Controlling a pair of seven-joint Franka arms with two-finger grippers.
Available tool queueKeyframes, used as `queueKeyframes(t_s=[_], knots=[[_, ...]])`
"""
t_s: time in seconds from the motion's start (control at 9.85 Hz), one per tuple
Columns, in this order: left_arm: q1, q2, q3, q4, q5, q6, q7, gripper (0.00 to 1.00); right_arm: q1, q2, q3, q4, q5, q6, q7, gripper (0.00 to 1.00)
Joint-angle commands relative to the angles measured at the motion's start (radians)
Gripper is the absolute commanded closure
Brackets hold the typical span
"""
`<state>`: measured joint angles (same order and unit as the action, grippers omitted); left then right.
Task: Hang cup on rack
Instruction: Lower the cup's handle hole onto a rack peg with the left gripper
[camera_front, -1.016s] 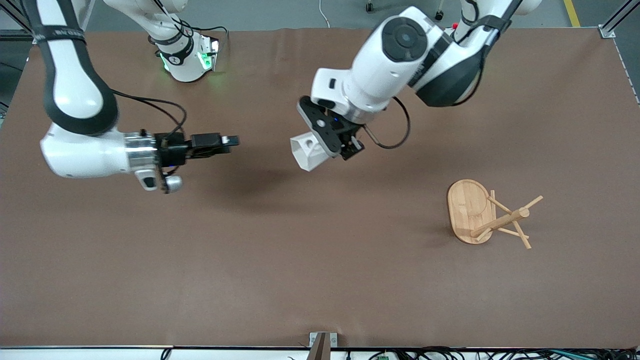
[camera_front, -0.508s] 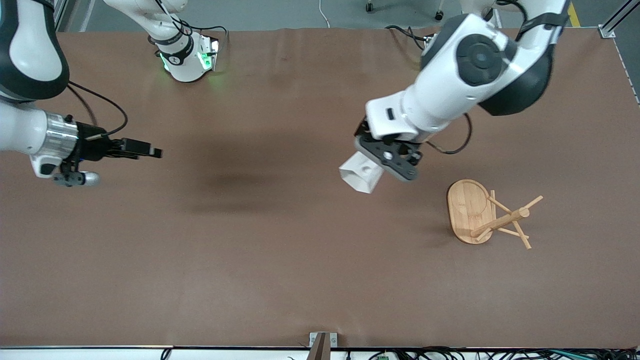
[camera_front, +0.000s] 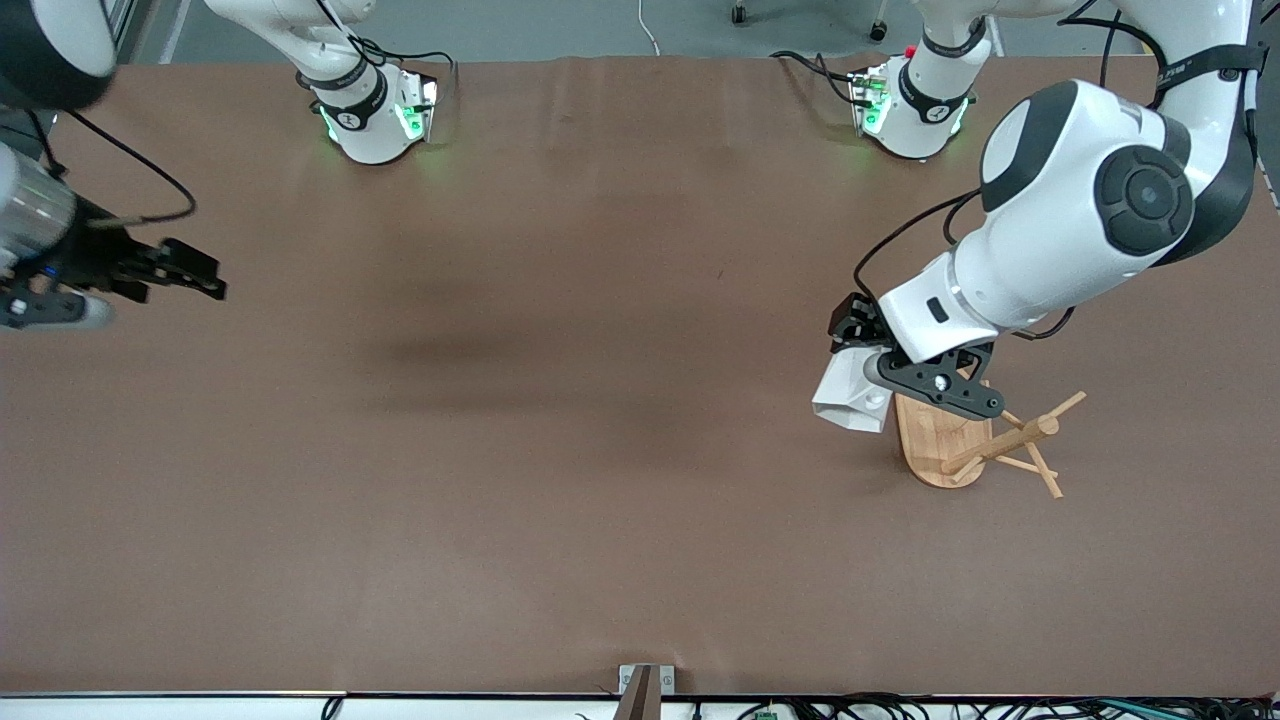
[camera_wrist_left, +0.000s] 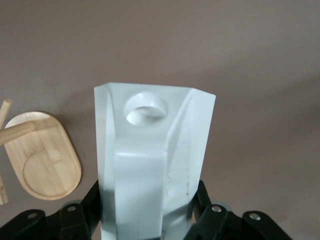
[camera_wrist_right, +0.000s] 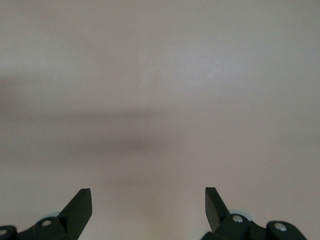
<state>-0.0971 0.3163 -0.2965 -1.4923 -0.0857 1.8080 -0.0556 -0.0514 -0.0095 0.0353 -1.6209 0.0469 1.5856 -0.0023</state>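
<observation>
Left gripper (camera_front: 880, 385) clamps the cup (camera_front: 850, 398) by its body, handle hole (camera_wrist_left: 146, 107) turned outward, probably to meet a peg. Cup is airborne beside the rack (camera_front: 975, 435), over its base edge. Right gripper (camera_front: 190, 275) moves away with fingers apart over the table's right-arm end.

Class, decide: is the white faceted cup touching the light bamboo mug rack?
Apart. In the left wrist view, bare table shows between the white faceted cup, clamped in the left gripper, and the bamboo rack.
</observation>
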Motion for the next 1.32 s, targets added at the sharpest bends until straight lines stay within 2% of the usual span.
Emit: queueKeyframes(t_s=[0.0,0.2,0.3,0.61,0.71,1.22], knots=[[-0.003,-0.1,0.052,-0.278,0.011,0.196,0.028,1.0,0.002,0.011,-0.058,0.093,-0.045,-0.023,0.002,0.0],[0.035,-0.17,0.062,-0.443,0.01,0.29,0.095,1.0,0.007,-0.003,-0.092,0.104,-0.032,-0.053,0.063,0.0],[0.069,-0.172,0.063,-0.463,0.009,0.293,0.176,1.0,0.005,-0.013,-0.094,0.104,-0.03,-0.081,0.108,0.0],[0.103,-0.171,0.086,-0.514,0.009,0.335,0.261,1.0,0.002,-0.007,-0.094,0.148,-0.048,-0.107,0.104,0.0],[0.096,-0.166,0.115,-0.516,0.009,0.336,0.29,1.0,0.005,-0.006,-0.092,0.145,-0.045,-0.113,0.09,0.0],[0.105,-0.163,0.131,-0.508,-0.002,0.341,0.336,1.0,0.002,-0.004,-0.094,0.142,-0.045,-0.113,0.061,0.0]])
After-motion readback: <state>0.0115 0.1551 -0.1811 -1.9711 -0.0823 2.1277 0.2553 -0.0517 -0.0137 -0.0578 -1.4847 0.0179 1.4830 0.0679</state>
